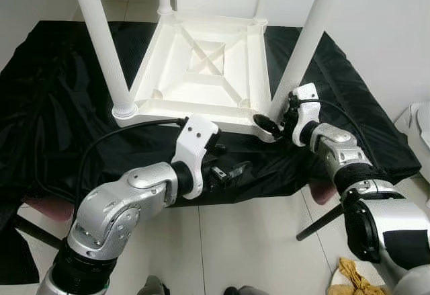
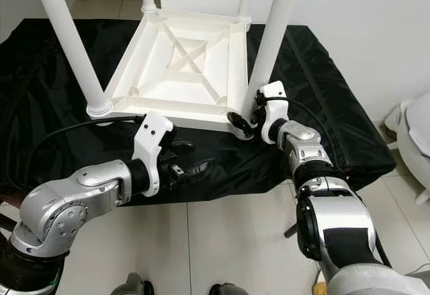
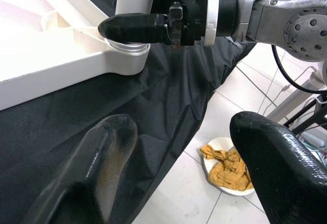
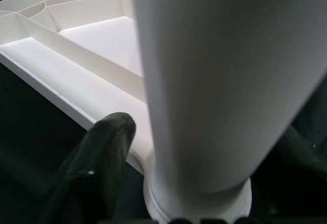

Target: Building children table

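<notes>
The white children's table [image 1: 201, 60] lies upside down on a black cloth [image 1: 54, 107], with its legs standing up. My right gripper [image 1: 272, 123] is at the base of the near right leg [image 1: 302, 46]; its fingers [image 4: 102, 152] sit on either side of the leg and are open around it. One of those fingers [image 3: 135, 27] lies across the leg's base collar. My left gripper [image 1: 232, 171] hovers open over the cloth just in front of the table's near edge, holding nothing. The near left leg [image 1: 101, 39] stands in its corner socket.
The cloth-covered surface ends just in front of my arms, above a tiled floor [image 1: 255, 241]. A white dish of orange cloth [image 3: 227, 165] sits on the floor at the right. A dark rod [image 1: 322, 221] slants down under the right edge. A white wall is behind.
</notes>
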`<state>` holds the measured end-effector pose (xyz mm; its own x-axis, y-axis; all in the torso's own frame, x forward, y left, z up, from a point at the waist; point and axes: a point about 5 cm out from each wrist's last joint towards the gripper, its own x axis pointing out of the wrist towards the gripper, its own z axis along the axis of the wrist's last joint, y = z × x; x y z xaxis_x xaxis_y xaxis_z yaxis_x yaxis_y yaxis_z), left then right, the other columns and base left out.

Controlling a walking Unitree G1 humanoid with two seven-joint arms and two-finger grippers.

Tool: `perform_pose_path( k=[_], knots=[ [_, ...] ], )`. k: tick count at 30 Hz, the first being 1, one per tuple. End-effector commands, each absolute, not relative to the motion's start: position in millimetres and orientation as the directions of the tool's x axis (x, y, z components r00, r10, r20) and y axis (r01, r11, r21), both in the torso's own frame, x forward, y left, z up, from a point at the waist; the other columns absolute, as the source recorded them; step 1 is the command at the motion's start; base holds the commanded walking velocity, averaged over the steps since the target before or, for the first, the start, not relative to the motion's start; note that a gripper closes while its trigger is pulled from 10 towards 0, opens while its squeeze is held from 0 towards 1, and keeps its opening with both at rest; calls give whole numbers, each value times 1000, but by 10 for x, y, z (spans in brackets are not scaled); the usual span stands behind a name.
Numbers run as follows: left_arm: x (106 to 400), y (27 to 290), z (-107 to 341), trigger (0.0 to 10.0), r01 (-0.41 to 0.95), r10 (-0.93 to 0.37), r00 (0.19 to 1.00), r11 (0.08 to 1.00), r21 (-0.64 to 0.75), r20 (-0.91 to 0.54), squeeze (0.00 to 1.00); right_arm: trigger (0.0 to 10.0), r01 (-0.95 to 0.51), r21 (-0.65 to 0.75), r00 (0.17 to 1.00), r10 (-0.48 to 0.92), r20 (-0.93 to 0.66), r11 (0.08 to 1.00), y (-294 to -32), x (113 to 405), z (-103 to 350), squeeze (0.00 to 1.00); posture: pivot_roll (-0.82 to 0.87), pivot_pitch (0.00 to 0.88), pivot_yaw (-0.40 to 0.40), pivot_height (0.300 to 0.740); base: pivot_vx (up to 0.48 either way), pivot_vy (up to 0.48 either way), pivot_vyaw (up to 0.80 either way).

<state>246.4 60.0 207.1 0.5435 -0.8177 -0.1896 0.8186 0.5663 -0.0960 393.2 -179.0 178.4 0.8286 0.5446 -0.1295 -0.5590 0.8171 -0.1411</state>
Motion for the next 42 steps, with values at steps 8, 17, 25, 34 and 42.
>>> perform_pose_path(
  k=[8, 17, 25, 34, 42],
  knots=[
    [2433, 582, 2094, 10000, 848, -845, 500, 522, -94, -191, 0, 0, -589, -78, 798, 563, -214, 805, -1809, 3865, 1556, 0, 35, 99, -3, 740, 0, 0, 0],
    [2429, 583, 2093, 10000, 846, -844, 501, 524, -94, -190, 0, 0, -522, -69, 844, 503, -188, 850, -1800, 3865, 1506, 0, 38, 100, -11, 740, 0, 0, 0],
    [2421, 590, 2086, 10000, 845, -843, 502, 525, -95, -192, 0, 0, -427, -32, 901, 422, -103, 904, -1726, 3883, 1516, 0, 37, 104, -13, 740, 0, 0, 0],
    [2411, 583, 2076, 10000, 849, -846, 496, 520, -99, -194, 0, 0, -94, 56, 995, 95, -18, 994, -1636, 3911, 1526, 0, 32, 98, -15, 740, 0, 0, 0],
    [2407, 566, 2074, 10000, 851, -849, 492, 516, -101, -191, 0, 0, 186, 90, 983, -186, -9, 978, -1471, 3789, 1413, 0, 33, 91, -26, 740, 0, 0, 0]
  ],
)
